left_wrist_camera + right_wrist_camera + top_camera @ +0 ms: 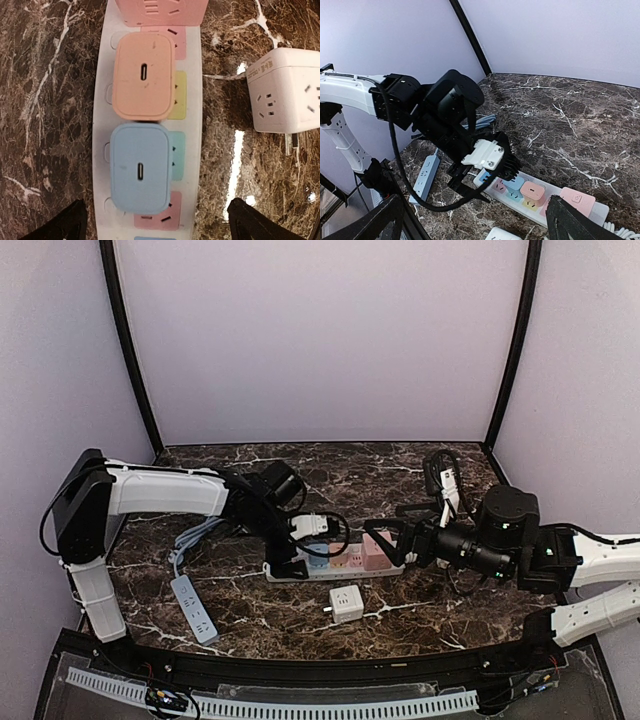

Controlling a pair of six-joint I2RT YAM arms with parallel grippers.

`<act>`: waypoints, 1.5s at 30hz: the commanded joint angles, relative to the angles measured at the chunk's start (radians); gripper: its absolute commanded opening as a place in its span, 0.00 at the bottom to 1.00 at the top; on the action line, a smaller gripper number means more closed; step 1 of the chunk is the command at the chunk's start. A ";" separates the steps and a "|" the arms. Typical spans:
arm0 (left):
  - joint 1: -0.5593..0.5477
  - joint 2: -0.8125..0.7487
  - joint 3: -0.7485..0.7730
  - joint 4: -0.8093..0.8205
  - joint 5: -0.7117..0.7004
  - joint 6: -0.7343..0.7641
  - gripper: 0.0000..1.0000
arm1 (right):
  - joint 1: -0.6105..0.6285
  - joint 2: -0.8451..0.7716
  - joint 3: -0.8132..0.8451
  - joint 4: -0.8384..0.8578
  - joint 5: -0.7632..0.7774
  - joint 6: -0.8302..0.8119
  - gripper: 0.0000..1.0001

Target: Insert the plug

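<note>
While left gripper (157,220) hovers spread over blue plug (139,172) in power strip (195,120) | right gripper (472,212): spread, empty

orange charger (144,75) and blue charger (140,172) sit plugged into the white power strip (101,120); a white cube adapter (287,90) lies beside it.

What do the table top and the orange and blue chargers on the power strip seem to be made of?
Table top: polished dark marble or an imitation, white veins, glossy reflections. Orange charger and blue charger: probably matte moulded plastic, soft sheen, rounded corners.
</note>
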 commanded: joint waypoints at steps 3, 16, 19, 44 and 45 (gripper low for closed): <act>-0.004 -0.217 -0.124 0.103 -0.034 -0.034 0.99 | 0.007 -0.006 -0.013 0.015 0.021 -0.011 0.99; -0.005 -0.442 -0.279 0.265 -0.218 -0.261 0.99 | 0.007 0.006 -0.014 0.017 0.069 -0.004 0.99; -0.005 -0.467 -0.294 0.273 -0.245 -0.314 0.99 | 0.006 0.014 -0.011 0.017 0.071 0.002 0.99; -0.004 -0.598 -0.541 0.554 -0.387 -0.599 0.99 | 0.007 0.202 0.014 -0.162 -0.050 0.176 0.99; -0.005 -0.599 -0.557 0.558 -0.364 -0.595 0.99 | 0.007 0.215 0.014 -0.174 -0.068 0.177 0.99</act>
